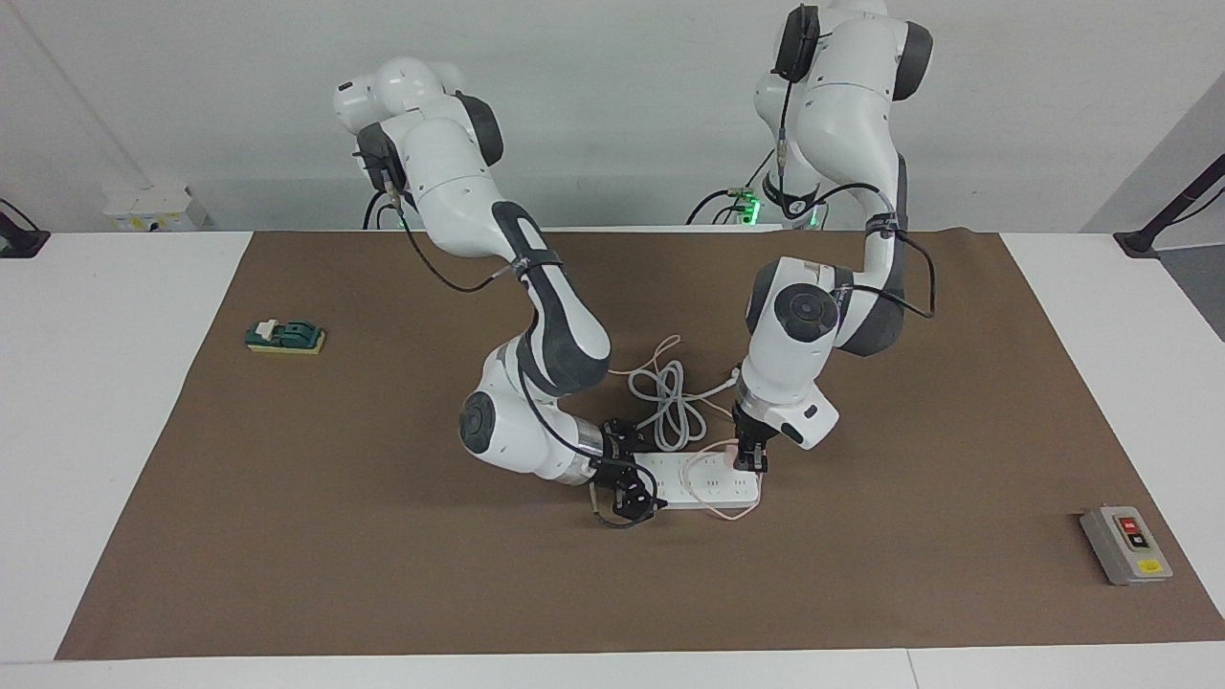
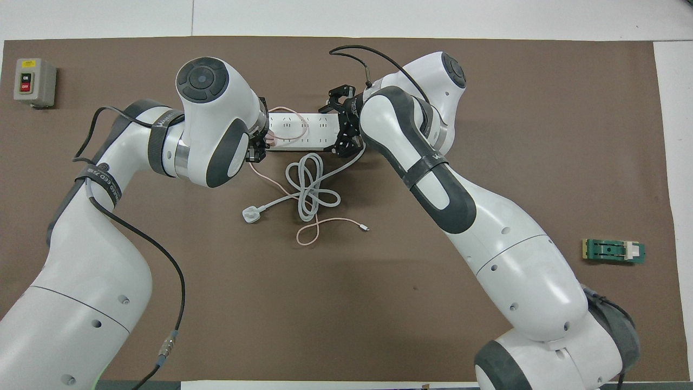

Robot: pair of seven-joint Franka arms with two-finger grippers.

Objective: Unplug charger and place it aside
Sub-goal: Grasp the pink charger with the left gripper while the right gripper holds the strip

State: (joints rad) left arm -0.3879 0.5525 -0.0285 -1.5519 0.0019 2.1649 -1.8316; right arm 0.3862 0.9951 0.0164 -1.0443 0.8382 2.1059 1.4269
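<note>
Toward the worktop's long edge farthest from the robots, and about midway between its short ones, lies the power strip (image 1: 697, 481) with its length along the long edges; the charger (image 1: 730, 452) sits at the strip's end toward the left arm, apparently plugged in or only just lifting, its thin pink cable (image 2: 311, 230) trailing off toward the robots' edge in loose loops beside the coiled white cord (image 2: 309, 187) and its white plug (image 2: 250, 214); the left gripper (image 1: 752, 461) stands upright over that end with its fingers down around the pink cube, seemingly closed on it, though the fingers hide the contact itself; the upright pose suits a straight pull out of the socket; the right gripper (image 1: 627, 488) comes in low and level at the strip's other end, its fingers spread across the strip's width, and whether they actually clamp it I cannot tell; this placing looks meant to pin the strip down so that it does not rise with the plug; a grey switch box (image 1: 1125, 544) sits near the corner at the left arm's end farthest from the robots, and a green block (image 1: 285, 336) near the right arm's short edge, both well apart from the work.
</note>
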